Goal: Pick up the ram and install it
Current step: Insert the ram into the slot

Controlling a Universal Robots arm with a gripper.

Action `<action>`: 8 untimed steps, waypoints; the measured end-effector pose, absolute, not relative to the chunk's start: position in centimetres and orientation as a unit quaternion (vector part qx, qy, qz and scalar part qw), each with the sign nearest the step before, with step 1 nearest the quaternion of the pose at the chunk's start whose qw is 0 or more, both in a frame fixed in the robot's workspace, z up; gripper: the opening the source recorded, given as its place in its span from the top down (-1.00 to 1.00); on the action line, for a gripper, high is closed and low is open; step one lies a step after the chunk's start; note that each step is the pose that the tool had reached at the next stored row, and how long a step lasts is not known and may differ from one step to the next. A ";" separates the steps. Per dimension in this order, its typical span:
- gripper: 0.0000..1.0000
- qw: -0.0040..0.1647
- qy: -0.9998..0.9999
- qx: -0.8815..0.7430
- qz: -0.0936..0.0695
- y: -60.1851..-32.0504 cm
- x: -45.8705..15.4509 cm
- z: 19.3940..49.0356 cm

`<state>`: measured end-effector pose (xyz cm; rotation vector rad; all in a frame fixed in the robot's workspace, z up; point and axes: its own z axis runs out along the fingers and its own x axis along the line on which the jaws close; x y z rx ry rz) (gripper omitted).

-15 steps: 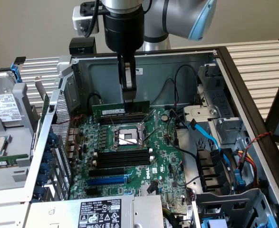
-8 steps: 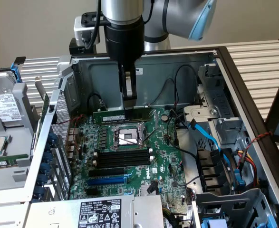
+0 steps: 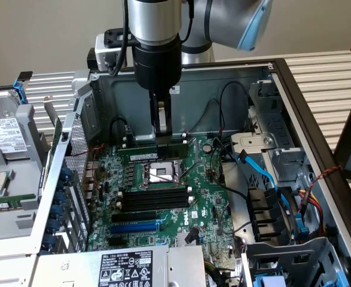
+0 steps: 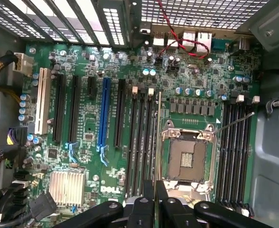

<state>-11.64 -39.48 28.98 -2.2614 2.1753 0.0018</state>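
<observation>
The ram [image 3: 140, 153] is a long green stick with a white label. It hangs level above the motherboard [image 3: 202, 206], by the far side of the CPU socket [image 3: 161, 174]. My gripper [image 3: 161, 134] comes straight down and is shut on the ram's top edge near its middle. In the wrist view the ram [image 4: 158, 142] shows edge-on as a thin line running out from my gripper [image 4: 156, 199]. There it lies between the CPU socket [image 4: 187, 159] and a bank of black memory slots [image 4: 140, 142]. Whether the stick touches a slot cannot be told.
A second bank of memory slots [image 4: 236, 152] lies beyond the socket, and a blue expansion slot [image 4: 104, 118] beside the first bank. Blue cables [image 3: 265, 173] and drive cages fill the case on the exterior view's right. A hard drive [image 3: 5, 134] rests outside on the exterior view's left. Metal case walls [image 3: 223, 81] enclose the board.
</observation>
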 end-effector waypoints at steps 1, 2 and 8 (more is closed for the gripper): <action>0.73 0.002 0.693 -0.721 0.000 -39.6 -11.6 28.8; 0.73 0.001 0.693 -0.721 0.000 -39.6 -11.6 28.7; 0.73 -0.004 0.693 -0.721 -0.005 -39.6 -11.7 28.0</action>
